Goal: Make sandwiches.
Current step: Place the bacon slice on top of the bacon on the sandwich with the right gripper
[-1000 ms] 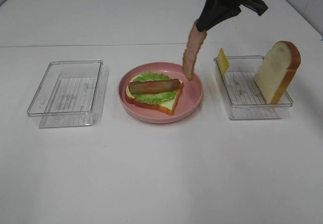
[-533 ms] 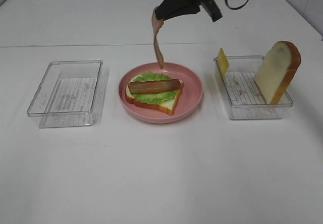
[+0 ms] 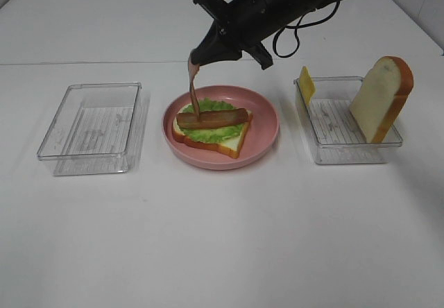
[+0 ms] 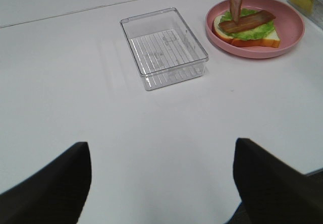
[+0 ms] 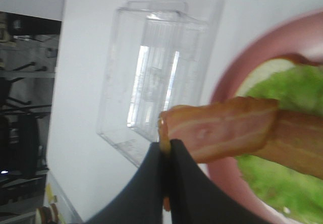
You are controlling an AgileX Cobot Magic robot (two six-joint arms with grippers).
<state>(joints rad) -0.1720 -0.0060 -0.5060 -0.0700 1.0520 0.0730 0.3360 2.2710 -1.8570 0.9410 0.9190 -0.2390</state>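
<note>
A bread slice (image 3: pixel 225 140) with green lettuce (image 3: pixel 208 132) and one bacon strip (image 3: pixel 212 118) lies on the round pink plate (image 3: pixel 263 126). My right gripper (image 3: pixel 196 57) is shut on a second bacon strip (image 3: pixel 192 86). The strip hangs down and its lower end touches the left end of the lying strip. The right wrist view shows the pads (image 5: pixel 160 156) pinching the strip (image 5: pixel 222 128). Another bread slice (image 3: pixel 381 98) and a yellow cheese slice (image 3: pixel 306 84) stand in the right tray (image 3: pixel 333 152). My left gripper (image 4: pixel 161 183) is open, high over the table, away from the plate (image 4: pixel 287 37).
An empty clear tray (image 3: pixel 91 127) stands left of the plate; it also shows in the left wrist view (image 4: pixel 164 47). The right arm reaches across above the plate's back edge.
My right gripper has carried the hanging bacon strip leftward from the plate's right side and down until its end meets the sandwich. The left arm has not visibly moved.
</note>
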